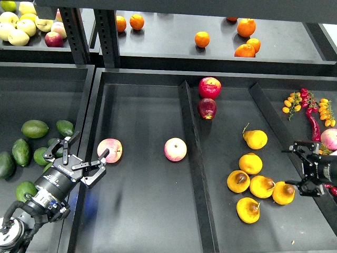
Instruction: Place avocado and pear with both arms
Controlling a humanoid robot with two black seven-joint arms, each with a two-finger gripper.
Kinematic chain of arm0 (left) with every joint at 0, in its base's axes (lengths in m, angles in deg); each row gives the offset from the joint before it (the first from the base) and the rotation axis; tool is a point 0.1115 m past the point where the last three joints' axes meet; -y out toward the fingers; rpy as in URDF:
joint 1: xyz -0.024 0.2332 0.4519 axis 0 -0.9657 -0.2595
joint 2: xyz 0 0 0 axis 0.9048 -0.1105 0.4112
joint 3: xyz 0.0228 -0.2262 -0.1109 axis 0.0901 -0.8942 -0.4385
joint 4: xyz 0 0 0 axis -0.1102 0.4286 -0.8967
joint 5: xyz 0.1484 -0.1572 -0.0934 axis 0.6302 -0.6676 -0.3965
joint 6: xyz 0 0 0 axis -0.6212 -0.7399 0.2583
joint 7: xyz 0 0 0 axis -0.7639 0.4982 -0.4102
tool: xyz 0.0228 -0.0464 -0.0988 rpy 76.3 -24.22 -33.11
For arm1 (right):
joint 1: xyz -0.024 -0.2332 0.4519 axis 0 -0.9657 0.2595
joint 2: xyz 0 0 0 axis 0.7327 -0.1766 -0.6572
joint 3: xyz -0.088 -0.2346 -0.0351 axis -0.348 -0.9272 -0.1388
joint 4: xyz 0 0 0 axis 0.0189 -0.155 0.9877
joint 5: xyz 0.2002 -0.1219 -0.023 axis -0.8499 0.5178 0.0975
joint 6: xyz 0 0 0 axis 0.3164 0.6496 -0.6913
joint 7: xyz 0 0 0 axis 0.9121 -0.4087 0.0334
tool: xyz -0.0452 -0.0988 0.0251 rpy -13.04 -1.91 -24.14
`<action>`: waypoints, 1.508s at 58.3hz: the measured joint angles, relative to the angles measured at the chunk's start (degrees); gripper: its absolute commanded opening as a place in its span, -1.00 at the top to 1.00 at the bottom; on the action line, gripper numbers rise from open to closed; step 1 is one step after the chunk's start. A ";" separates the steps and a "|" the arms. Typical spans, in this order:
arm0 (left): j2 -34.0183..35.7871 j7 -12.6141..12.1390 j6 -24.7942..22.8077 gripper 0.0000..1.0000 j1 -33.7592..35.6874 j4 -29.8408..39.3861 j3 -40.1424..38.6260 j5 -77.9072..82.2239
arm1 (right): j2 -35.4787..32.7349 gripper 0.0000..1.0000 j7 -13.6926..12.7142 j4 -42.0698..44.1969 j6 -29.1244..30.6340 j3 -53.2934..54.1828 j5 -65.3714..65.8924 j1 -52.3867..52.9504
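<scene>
Two fruits remain to be picked, so the task is judged barely begun. Smooth dark green oval avocados (35, 128) are seen at the far left, just beyond the left gripper (79, 158), whose fingers are spread apart and empty. Squat orange-yellow pears (250, 163) with brown patches are clustered at the near right, one close to the right gripper (298, 171), held apart around nothing. Black trays (142, 211) divided by ridges are seen, with round pink-yellow apples (175, 149) between
</scene>
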 measured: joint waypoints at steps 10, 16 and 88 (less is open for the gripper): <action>0.00 0.00 0.00 -0.99 -0.29 0.00 0.00 0.04 | 7.93 -0.98 0.01 -0.82 0.00 7.50 -1.41 -4.38; 0.00 -0.01 0.00 -0.99 -0.37 0.00 0.24 0.12 | 12.74 -0.98 0.01 -2.36 0.00 12.30 -2.24 -6.97; 0.00 1.61 0.00 -0.99 1.22 -0.04 4.51 -0.23 | 14.88 -0.98 0.38 -28.30 0.00 14.27 -17.74 -33.38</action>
